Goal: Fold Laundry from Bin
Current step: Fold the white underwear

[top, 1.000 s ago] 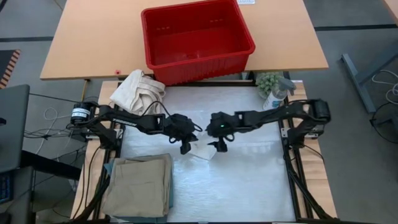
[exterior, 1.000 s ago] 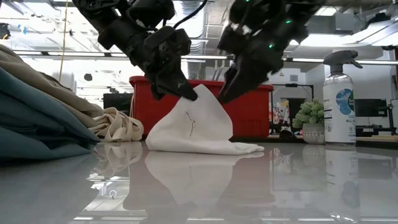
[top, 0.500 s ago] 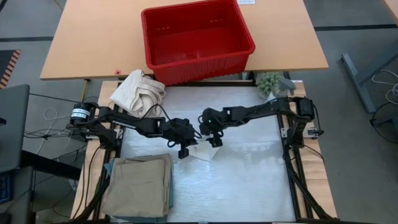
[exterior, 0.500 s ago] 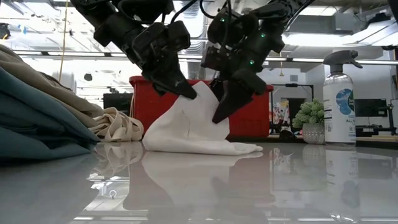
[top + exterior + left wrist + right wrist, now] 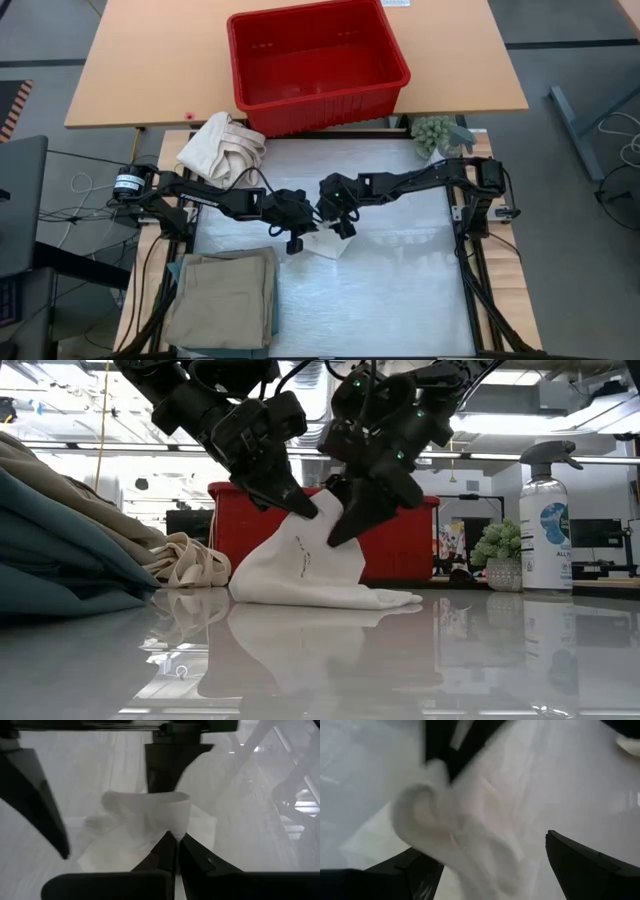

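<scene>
A small white cloth point(image 5: 310, 575) stands in a peak at the middle of the white table, its lower edge spread on the table top. My left gripper point(image 5: 303, 508) is shut on the top of that peak, coming in from the table's left. My right gripper point(image 5: 342, 528) comes from the right, open, its two fingers either side of the raised cloth point(image 5: 460, 830) just below the left gripper. The red bin point(image 5: 315, 60) sits on the wooden table beyond the far edge; only its red floor shows inside. My left gripper pinches the cloth's raised tip point(image 5: 172, 827) between its two shut fingers, slanting down from the table's left. The cloth hangs from the fingers like a tent, with its bottom edge point(image 5: 380, 598) lying on the table. How many layers it has, I cannot tell. My right gripper has the cloth between its open fingers; whether a finger point(image 5: 415, 867) touches it, I cannot tell.
Folded tan trousers point(image 5: 225, 298) lie on a teal garment at the near left corner. A cream canvas bundle point(image 5: 222, 148) sits at the far left. A spray bottle point(image 5: 545, 520) and a small plant point(image 5: 497, 550) stand at the far right. The table's near right is bare.
My right gripper has moved toward the table's left, closing on the left gripper, and has rolled about its own axis; its open fingers now straddle the cloth's raised part. The cloth's peak has stayed up in the left gripper, which has rolled a little.
</scene>
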